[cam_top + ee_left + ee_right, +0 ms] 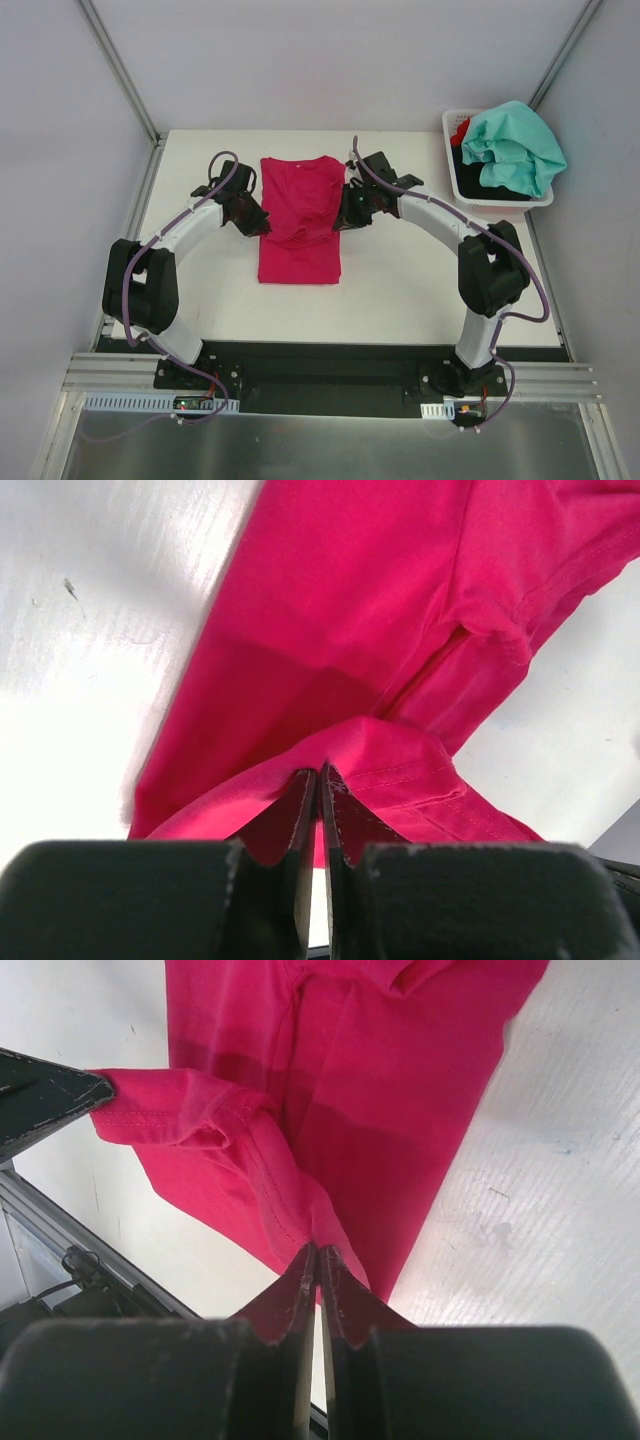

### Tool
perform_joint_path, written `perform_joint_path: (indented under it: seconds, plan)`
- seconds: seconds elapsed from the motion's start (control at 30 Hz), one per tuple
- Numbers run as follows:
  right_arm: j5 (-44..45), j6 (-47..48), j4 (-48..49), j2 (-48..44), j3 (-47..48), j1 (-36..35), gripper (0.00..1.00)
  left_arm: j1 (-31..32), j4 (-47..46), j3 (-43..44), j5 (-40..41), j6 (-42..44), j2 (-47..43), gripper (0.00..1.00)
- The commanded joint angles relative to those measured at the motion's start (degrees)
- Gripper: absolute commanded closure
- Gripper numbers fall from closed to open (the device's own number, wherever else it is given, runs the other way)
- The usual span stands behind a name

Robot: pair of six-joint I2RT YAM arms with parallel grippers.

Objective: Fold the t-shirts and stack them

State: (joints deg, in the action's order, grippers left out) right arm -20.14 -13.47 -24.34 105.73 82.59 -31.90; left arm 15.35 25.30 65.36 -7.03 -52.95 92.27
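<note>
The magenta-pink t-shirt (300,235) lies in the middle of the table, folded into a narrow strip, collar end far from me. My left gripper (262,222) sits at its left edge, shut on a lifted hem (400,765) of the shirt. At the right edge, my right gripper (340,218) is shut on a raised fold (270,1175) of the same shirt. In the right wrist view the left fingertip (60,1095) pinches the cloth's far corner. A teal-mint t-shirt (515,145) tops the pile in the basket, over black (490,182) and red (460,128) cloth.
The white plastic basket (500,203) stands at the table's back right corner. The white table (420,290) is bounded by a metal frame with grey walls at the left, right and back. Both arm bases are bolted on the rail at the near edge.
</note>
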Motion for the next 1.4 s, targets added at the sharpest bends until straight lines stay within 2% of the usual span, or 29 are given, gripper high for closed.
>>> perform_joint_path:
  seconds: [0.0,0.2,0.33,0.77,0.87,0.9,0.97,1.0,1.1,1.23,1.37]
  plan:
    - [-1.3,1.1,-0.5,0.7,3.1,0.9,0.93,-0.9,-1.0,0.0,0.1,1.2,-0.2,0.94]
    - [-1.5,2.2,-1.1,1.7,4.3,1.4,0.92,-1.5,-1.1,0.1,0.4,1.2,-0.4,0.91]
    - [-1.4,2.9,-1.3,2.5,5.1,1.9,0.92,-1.9,-1.2,0.0,0.6,1.2,-0.8,0.95]
    - [-2.5,3.8,-3.3,8.5,12.0,2.3,0.89,-2.2,-1.2,-1.1,-0.5,0.6,-3.1,0.94]
    - [-2.4,3.9,-3.6,9.7,13.5,2.1,0.82,-2.2,-1.2,-1.7,-0.8,0.6,-3.8,0.94]
    - [-2.4,3.8,-3.7,9.8,14.0,2.1,0.74,-2.2,-1.2,-1.8,-1.0,0.5,-3.9,0.94]
    - [-1.5,4.2,-4.5,9.9,15.3,1.8,0.66,-2.2,-1.1,-2.3,-1.1,0.5,-4.5,0.94]
    - [-1.2,4.4,-5.4,10.0,15.8,1.8,0.56,-2.2,-1.2,-2.4,-1.1,0.5,-4.6,0.94]
    - [-0.2,5.2,-6.5,9.5,17.1,1.6,0.47,-2.2,-1.2,-3.1,-1.0,0.2,-5.3,0.94]
    - [0.5,6.0,-7.7,8.1,17.5,1.5,0.46,-2.2,-3.9,-5.1,-2.1,-0.7,-5.1,0.93]
    - [0.6,5.5,-7.7,5.6,15.4,1.6,0.46,-1.6,-6.8,-5.6,-4.0,-0.9,-1.0,0.93]
